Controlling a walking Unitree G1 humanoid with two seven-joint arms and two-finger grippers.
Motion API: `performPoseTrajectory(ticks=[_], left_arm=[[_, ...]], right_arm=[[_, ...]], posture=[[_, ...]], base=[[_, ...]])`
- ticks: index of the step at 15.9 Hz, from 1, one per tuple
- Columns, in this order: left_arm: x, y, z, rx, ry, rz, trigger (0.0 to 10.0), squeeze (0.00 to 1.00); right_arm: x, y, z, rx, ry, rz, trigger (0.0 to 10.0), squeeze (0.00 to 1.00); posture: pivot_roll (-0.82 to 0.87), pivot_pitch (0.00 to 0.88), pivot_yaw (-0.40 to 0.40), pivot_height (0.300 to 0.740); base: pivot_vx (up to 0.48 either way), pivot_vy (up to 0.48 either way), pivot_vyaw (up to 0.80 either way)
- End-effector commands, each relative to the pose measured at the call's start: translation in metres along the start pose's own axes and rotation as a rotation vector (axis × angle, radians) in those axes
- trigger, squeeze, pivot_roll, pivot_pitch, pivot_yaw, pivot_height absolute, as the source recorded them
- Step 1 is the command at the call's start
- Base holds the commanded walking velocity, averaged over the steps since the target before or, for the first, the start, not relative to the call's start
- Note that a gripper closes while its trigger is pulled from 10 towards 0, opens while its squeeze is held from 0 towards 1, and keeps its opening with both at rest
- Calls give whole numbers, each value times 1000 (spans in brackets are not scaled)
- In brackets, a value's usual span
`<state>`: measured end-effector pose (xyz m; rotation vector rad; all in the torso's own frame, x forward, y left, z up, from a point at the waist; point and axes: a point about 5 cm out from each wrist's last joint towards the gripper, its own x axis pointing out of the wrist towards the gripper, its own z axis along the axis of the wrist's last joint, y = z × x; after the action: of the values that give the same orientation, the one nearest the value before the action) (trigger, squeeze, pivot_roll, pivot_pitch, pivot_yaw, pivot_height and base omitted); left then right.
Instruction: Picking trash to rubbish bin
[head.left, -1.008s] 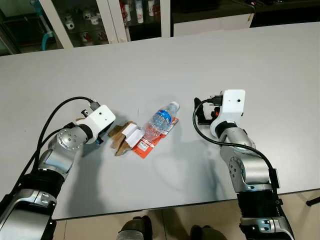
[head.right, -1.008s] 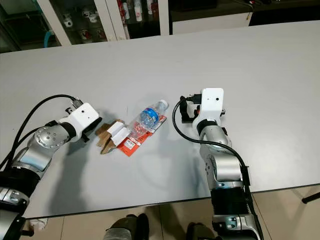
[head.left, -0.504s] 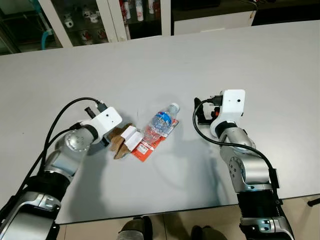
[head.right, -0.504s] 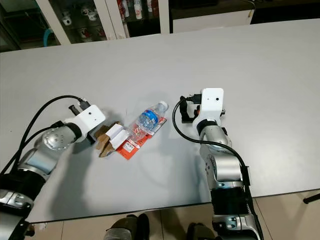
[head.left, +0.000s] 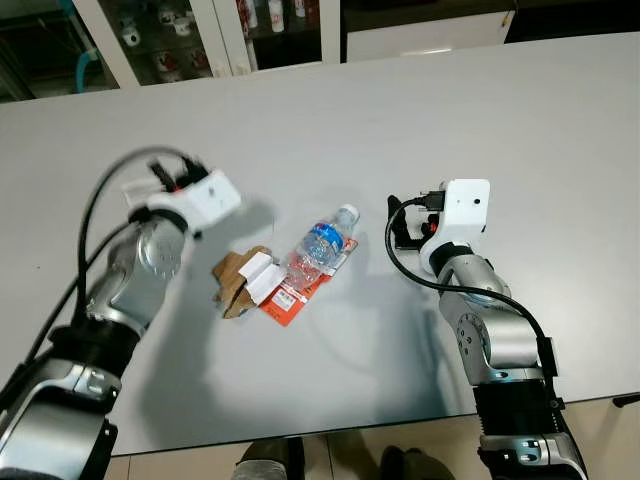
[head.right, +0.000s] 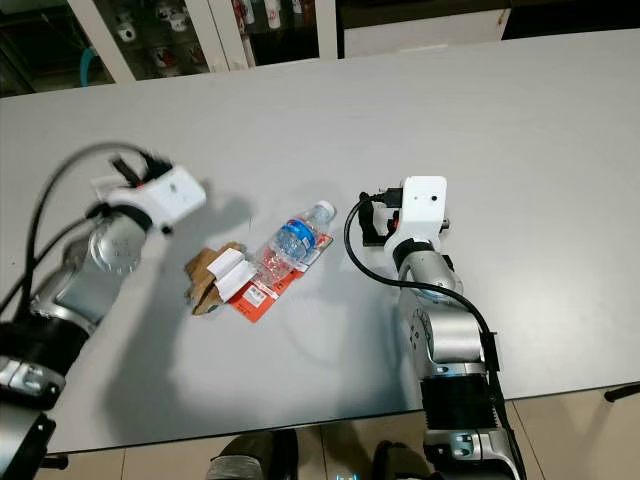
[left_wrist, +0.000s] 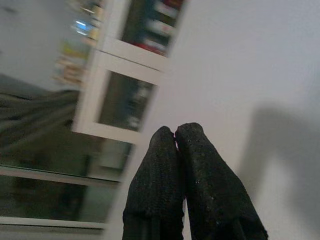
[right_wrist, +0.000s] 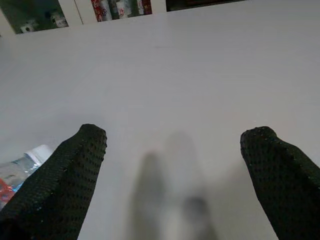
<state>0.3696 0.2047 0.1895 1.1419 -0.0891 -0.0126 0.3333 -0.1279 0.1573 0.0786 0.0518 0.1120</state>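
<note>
The other trash sits together near the middle of the grey table (head.left: 520, 120): a crumpled brown cardboard piece (head.left: 238, 279), a flat orange wrapper (head.left: 300, 288) touching it, and a clear water bottle (head.left: 321, 248) lying on its side across the wrapper. The bottle's long axis runs diagonally, cap pointing away from me and toward my right, base toward the cardboard. My left gripper (left_wrist: 175, 134) is lifted above the table, beyond and to the left of the cardboard, its two fingers pressed together on a thin, whitish piece of trash, aimed off toward the glass-fronted cabinet (left_wrist: 120, 95) rather than down at the pile. My right gripper (right_wrist: 172, 150) rests low over the table just to the right of the bottle, fingers spread wide and empty; the bottle's cap end (right_wrist: 37, 152) shows beside one of its fingers. I judge the right arm nearer to the bottle and already open, though it faces away from me, so it would have to turn left to close across the bottle's short width. I see no rubbish bin here.
</note>
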Motion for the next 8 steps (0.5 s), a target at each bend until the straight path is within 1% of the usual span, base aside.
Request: performPoseTrajectory(ticks=[1,2,3,4,5,6,8], left_arm=[[0,12,2,19,-14,83,10000,0],[1,17,6,2,-29,128,10000,0],[1,18,7,-11,-36,146,10000,0],[0,20,13,-85,-67,192,10000,0],[-1,20,15,-117,-78,202,10000,0],[-3,18,23,-269,-107,227,10000,0],[-7,9,33,-409,-140,228,10000,0]], right_arm=[[0,2,3,38,3,21,10000,0],[0,2,4,47,1,25,10000,0],[0,3,4,53,1,26,10000,0],[0,3,5,76,-2,29,10000,0],[0,3,5,84,-3,30,10000,0],[0,3,10,92,-12,37,10000,0],[1,6,16,100,-33,56,10000,0]], posture=[[4,138,73,720],[4,135,73,720],[3,135,73,720],[3,135,71,720],[3,135,71,720],[2,137,68,720],[1,138,63,720]], base=[[0,0,0],[0,0,0],[0,0,0],[0,0,0],[0,0,0],[0,0,0],[0,0,0]])
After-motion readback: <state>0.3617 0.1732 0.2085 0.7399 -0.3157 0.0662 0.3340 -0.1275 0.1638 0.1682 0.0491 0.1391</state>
